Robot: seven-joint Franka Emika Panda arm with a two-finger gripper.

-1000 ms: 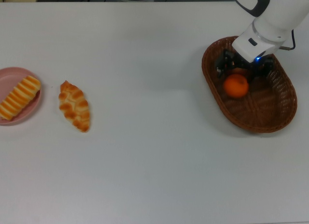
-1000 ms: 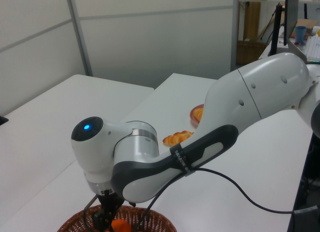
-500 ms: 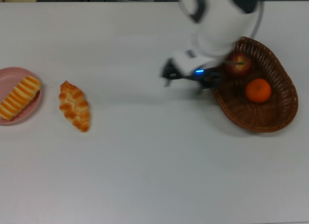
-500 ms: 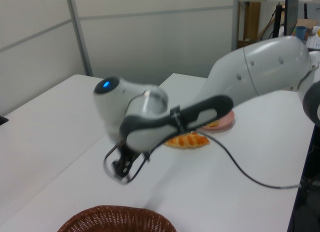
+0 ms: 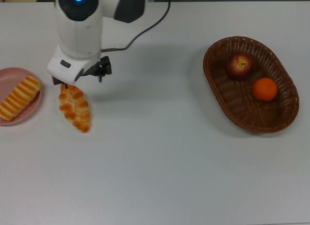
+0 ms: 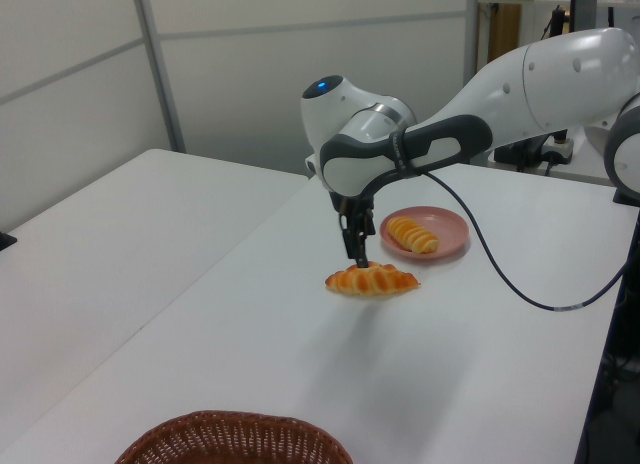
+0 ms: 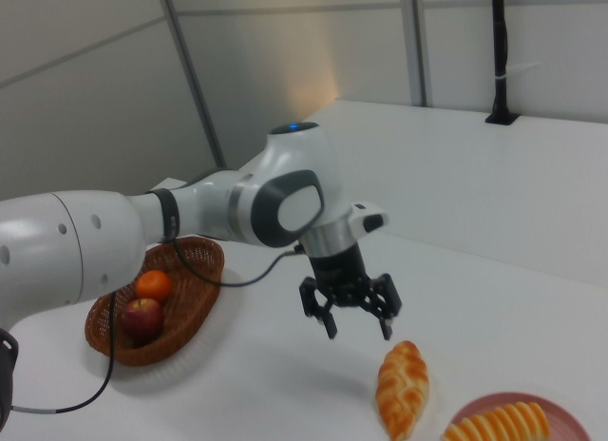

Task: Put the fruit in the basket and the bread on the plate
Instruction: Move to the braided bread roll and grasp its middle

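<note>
The dark wicker basket at the top view's right holds the fruit: a red apple and an orange mandarin. At the top view's left, the striped loaf lies on the pink plate. The braided twist lies on the table just right of the plate. My gripper hovers over the twist's far tip. In the right view the gripper is open and empty, a little above the twist. The left view shows it pointing straight down over the twist.
The white table stretches between the plate and the basket. My arm's black cable trails across the top view's far edge. Grey partition walls stand behind the table.
My gripper has left the basket and swept across the table to the braided twist. The mandarin rolled a little inside the basket, and the apple is now uncovered.
</note>
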